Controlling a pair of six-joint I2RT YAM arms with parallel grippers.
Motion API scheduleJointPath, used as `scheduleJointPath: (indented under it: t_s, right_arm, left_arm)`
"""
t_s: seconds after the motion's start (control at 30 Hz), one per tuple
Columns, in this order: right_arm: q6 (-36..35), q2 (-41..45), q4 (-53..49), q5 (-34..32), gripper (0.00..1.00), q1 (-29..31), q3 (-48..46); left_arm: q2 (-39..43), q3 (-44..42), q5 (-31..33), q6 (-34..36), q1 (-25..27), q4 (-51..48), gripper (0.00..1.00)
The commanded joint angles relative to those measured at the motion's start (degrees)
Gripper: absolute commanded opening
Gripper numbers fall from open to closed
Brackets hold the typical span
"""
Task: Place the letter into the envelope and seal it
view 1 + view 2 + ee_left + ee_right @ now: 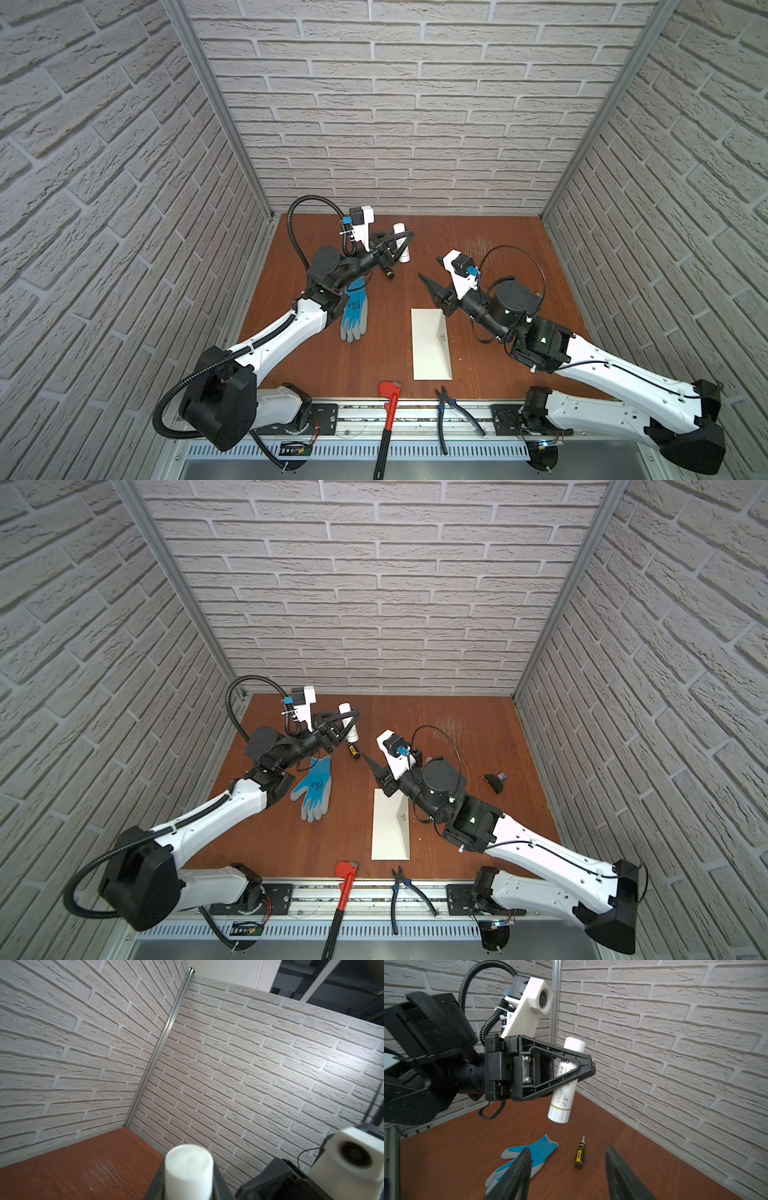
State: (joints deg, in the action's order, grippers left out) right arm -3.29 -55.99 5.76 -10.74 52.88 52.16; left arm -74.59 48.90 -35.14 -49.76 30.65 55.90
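The envelope point(428, 349) point(388, 829) lies flat on the brown table near the front, between the two arms, with a fold line along its right side. The letter is hidden. My left gripper point(401, 243) point(351, 723) point(588, 1068) is raised at the back of the table, shut on a white glue stick point(189, 1169) point(560, 1103) that hangs tilted in its jaws. My right gripper point(429, 268) point(568, 1148) stands open and empty above the table, beyond the envelope's far end, pointing at the left gripper.
A blue and grey glove point(353, 313) point(527, 1155) lies left of the envelope. A small black-yellow screwdriver point(388, 274) point(580, 1155) lies below the glue stick. A red pipe wrench point(388, 415) and pliers point(453, 411) lie on the front rail. A small black object point(496, 781) sits far right.
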Motion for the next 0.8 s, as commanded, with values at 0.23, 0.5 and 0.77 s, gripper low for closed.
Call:
scheduleJointPath:
  t_s: [0.23,0.5,0.77]
  right_arm:
    - [7.51,-2.9,3.94,19.88,0.59,-6.01,-0.15]
    - [11.76,-5.1,8.64,22.2,0.59,-9.18,-1.01]
    - [14.36,-7.8,11.37,26.7,0.47,-9.82,-0.22]
  left_arm:
    - [-6.89,1.13,-12.06,-15.83,-0.06,24.42,0.0]
    - [-6.61,1.27,-13.38,-15.46,0.72,24.43,0.0]
    - [-7.0,1.45,-13.82,-14.84,1.67,24.43,0.0]
